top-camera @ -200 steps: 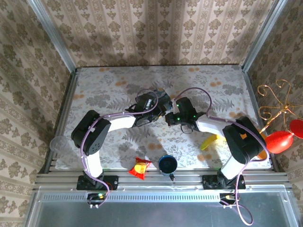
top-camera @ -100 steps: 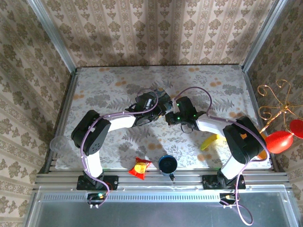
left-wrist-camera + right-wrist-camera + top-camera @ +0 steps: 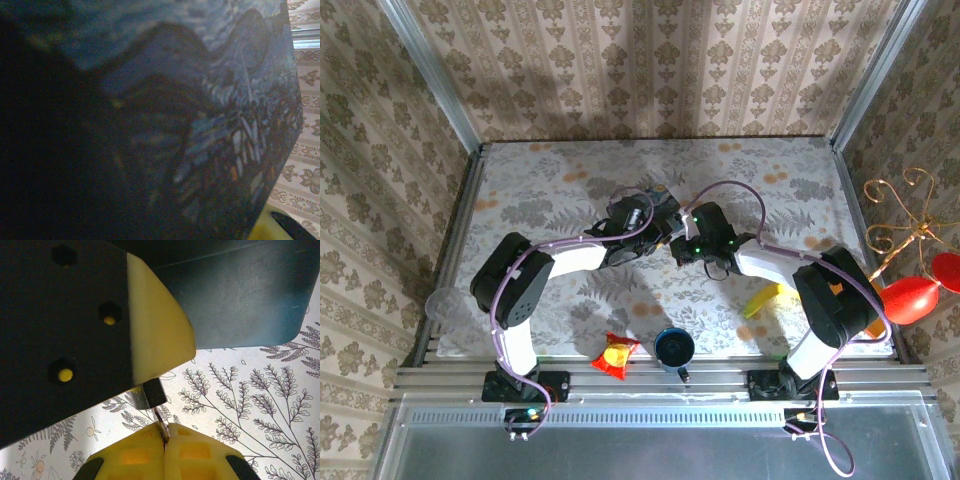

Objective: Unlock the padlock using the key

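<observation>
Right pincer (image 3: 165, 434), key (image 3: 160, 425), blue tin (image 3: 235, 300) above

I look down on a bench (image 3: 520, 180) covered in pale floral cloth, enclosed on three sides by beige damask-papered walls (image 3: 650, 70). Aluminium posts (image 3: 432, 75) mark both rear corners.

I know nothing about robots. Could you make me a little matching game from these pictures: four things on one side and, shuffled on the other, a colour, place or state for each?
Things:
1. snack packet
2. cup
3. right gripper
4. painted tin

Descriptions:
A. shut on a thin metal key
B. dark blue, round, at the near edge of the table
C. red and yellow
D. covered in blue swirls, over the middle of the table

Pairs: 1-C, 2-B, 3-A, 4-D
</observation>
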`<state>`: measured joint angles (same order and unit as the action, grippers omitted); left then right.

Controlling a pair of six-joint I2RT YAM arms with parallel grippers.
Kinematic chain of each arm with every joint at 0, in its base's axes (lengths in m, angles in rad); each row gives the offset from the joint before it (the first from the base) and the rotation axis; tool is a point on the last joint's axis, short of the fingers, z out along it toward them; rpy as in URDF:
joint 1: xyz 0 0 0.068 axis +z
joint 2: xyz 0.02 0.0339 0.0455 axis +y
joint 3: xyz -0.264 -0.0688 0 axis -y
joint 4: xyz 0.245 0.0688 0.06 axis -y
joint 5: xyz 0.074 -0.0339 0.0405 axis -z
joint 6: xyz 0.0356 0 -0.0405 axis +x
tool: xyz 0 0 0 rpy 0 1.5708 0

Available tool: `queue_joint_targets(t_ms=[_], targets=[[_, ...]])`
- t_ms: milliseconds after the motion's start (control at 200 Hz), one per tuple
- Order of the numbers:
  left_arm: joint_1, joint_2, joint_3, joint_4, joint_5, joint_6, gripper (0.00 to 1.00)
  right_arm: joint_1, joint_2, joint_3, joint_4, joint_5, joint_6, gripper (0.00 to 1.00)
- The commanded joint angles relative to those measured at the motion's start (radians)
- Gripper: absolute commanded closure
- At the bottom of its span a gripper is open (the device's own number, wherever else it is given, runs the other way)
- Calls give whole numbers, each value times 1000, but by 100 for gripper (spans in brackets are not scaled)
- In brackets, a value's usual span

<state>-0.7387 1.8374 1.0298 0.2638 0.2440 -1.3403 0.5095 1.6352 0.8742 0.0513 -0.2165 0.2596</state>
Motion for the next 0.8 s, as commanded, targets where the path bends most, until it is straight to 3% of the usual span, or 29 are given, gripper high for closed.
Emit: queue_joint_targets(t_ms=[0,120,385,795], targets=[[-62,10,-4,33,192,-23,100,1,-15,74,125,15,35,100],[-61,10,-4,43,194,-20,100,-25,2,65,165,-57,177,100],[-62,11,-8,57,195,-22,100,-119,60,-53,504,-272,546,100],[-62,3,-20,72,192,-25,100,-168,171,-83,731,-399,841,100]])
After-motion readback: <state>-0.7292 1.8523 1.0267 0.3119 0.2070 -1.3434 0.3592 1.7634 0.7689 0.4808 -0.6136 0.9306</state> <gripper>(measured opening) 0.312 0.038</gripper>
